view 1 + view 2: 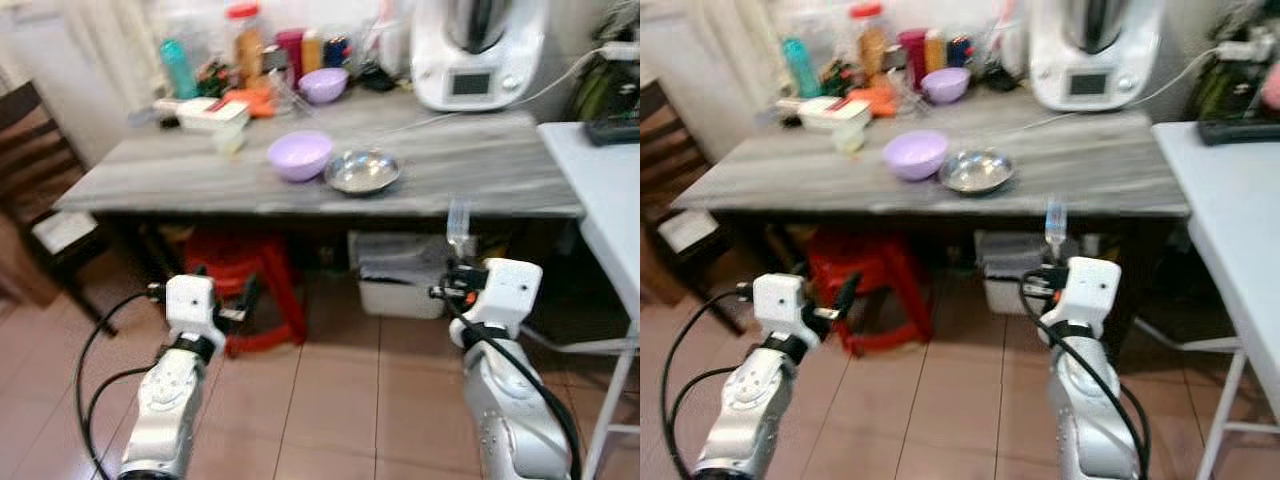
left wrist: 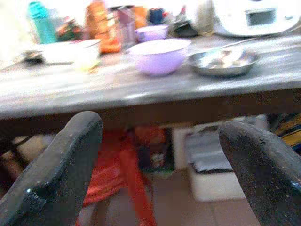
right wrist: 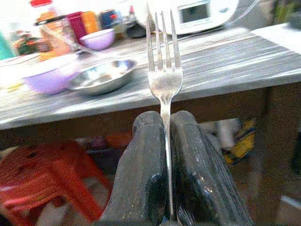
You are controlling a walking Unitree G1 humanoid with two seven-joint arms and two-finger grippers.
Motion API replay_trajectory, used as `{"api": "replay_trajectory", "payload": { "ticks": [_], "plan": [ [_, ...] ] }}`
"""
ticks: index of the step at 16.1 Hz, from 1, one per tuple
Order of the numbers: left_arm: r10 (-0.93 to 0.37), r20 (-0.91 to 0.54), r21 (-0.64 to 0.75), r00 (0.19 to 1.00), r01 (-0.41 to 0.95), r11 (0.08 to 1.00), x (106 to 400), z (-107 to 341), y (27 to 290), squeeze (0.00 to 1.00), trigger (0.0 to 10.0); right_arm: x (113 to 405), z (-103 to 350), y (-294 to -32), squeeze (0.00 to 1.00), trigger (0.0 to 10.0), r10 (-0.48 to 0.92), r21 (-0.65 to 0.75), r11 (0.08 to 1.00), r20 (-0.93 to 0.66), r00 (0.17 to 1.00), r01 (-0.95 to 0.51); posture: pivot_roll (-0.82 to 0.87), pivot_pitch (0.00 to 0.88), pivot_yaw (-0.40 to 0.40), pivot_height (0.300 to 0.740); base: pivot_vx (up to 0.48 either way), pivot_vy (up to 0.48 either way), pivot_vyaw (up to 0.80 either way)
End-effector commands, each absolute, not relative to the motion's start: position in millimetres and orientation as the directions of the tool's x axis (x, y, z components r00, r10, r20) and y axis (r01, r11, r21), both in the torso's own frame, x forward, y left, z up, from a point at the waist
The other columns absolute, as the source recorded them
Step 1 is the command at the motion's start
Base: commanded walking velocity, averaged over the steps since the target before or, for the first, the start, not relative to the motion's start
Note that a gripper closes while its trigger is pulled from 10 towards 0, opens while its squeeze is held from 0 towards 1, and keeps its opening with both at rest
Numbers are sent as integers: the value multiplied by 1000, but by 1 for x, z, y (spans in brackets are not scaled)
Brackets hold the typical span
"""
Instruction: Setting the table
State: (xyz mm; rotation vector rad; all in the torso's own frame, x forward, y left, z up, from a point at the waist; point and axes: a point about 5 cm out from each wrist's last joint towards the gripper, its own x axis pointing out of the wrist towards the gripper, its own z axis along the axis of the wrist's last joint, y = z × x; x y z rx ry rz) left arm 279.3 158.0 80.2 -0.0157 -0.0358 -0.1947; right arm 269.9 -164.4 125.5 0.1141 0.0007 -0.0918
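My right gripper (image 3: 164, 123) is shut on a silver fork (image 3: 163, 70), held level with its tines forward, higher than and in front of the grey wooden table (image 1: 480, 170). The fork (image 1: 459, 225) shows blurred above my right wrist. On the table sit a lilac bowl (image 1: 299, 154) and a steel bowl (image 1: 362, 171) side by side near the front edge. My left gripper (image 2: 160, 155) is open with nothing between its fingers, held higher than the table top, in front of the table, left of the bowls.
A second lilac bowl (image 1: 323, 85), bottles, jars and a white food box (image 1: 212, 113) crowd the table's back. A white kitchen machine (image 1: 478, 50) stands back right. Under the table are a red stool (image 1: 250, 275) and a white bin (image 1: 400, 275). A white side table (image 1: 605, 200) is right, a chair (image 1: 40, 200) left.
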Motion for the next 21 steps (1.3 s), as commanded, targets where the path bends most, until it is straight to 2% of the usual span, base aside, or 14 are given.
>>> {"api": "replay_trajectory", "payload": {
  "ticks": [1, 6, 21],
  "plan": [
    [-200, 37, -12, 979, 200, 980, 280, 81, 156, 0, 10000, 271, 128, -167, 0, 10000, -97, 108, 990, 3, 995, 96, -90, 0, 121, 740, 356, 0, 0],
    [-203, 38, -15, 979, 203, 979, 279, 81, 155, 0, 10000, 272, 129, -168, 0, 10000, -102, 118, 988, 0, 995, 101, -89, 0, 119, 740, 361, 0, -223],
    [-211, 35, -13, 977, 211, 977, 278, 81, 155, 0, 10000, 273, 128, -165, 0, 10000, -85, 106, 991, 0, 996, 84, -85, 0, 121, 740, 360, 0, 0]
  ]
}}
